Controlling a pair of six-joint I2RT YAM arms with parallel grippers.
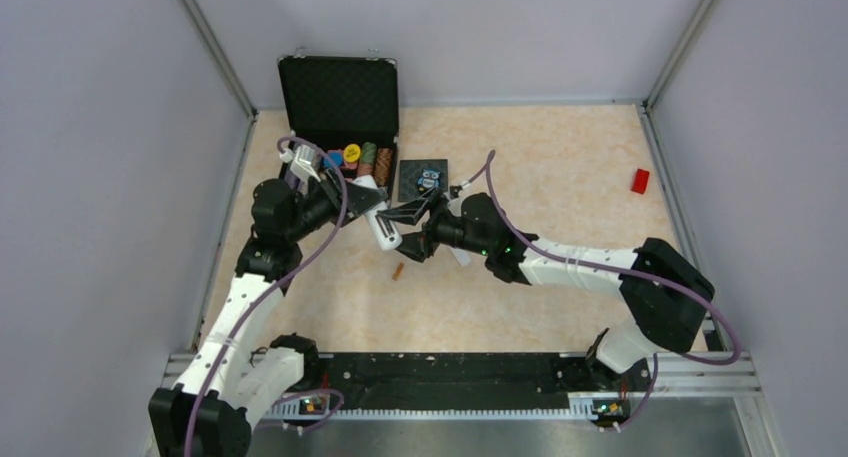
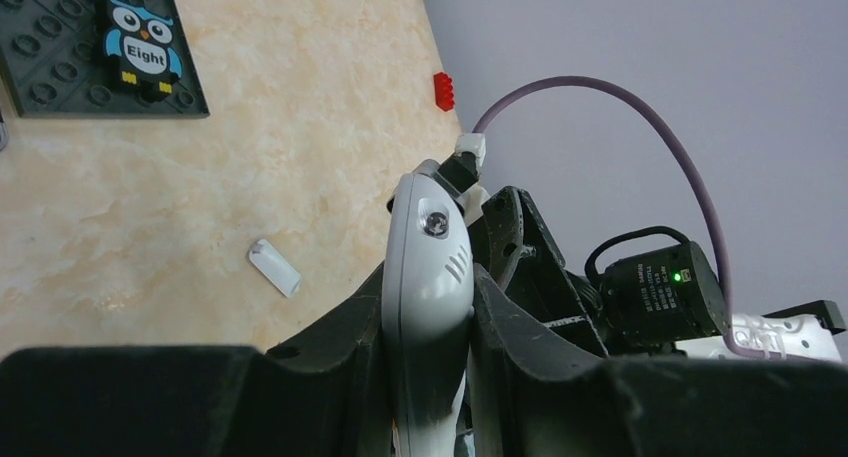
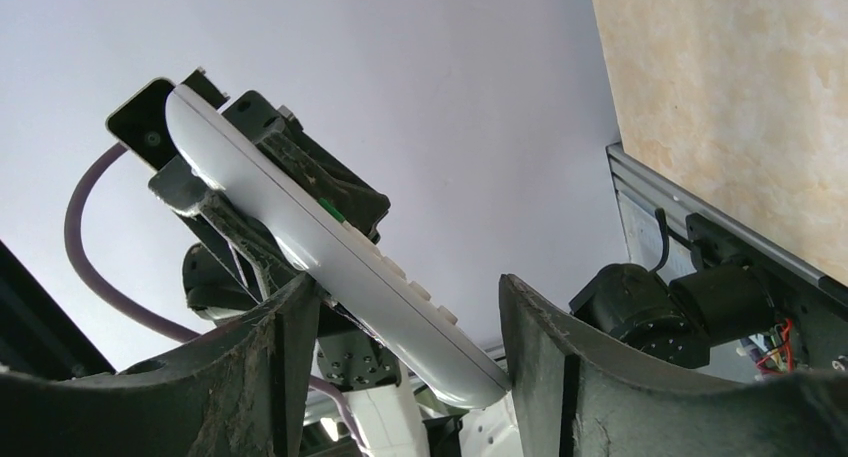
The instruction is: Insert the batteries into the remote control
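My left gripper (image 1: 366,203) is shut on the white remote control (image 1: 380,225) and holds it above the table, slanted, in the middle left. In the left wrist view the remote control (image 2: 430,267) stands pinched between both fingers of the left gripper (image 2: 428,307). My right gripper (image 1: 408,239) reaches in from the right, and its jaws stand wide around the remote's lower end. In the right wrist view the remote control (image 3: 330,247) crosses the right gripper (image 3: 405,292) on a slant and touches both fingers. One orange battery (image 1: 398,271) lies on the table just below the two grippers.
A small white cover piece (image 2: 274,267) lies on the table near the right arm. A dark studded tile with an owl picture (image 1: 423,180) sits behind the grippers. An open black case (image 1: 338,97) with coloured discs stands at the back left. A red block (image 1: 640,180) lies far right.
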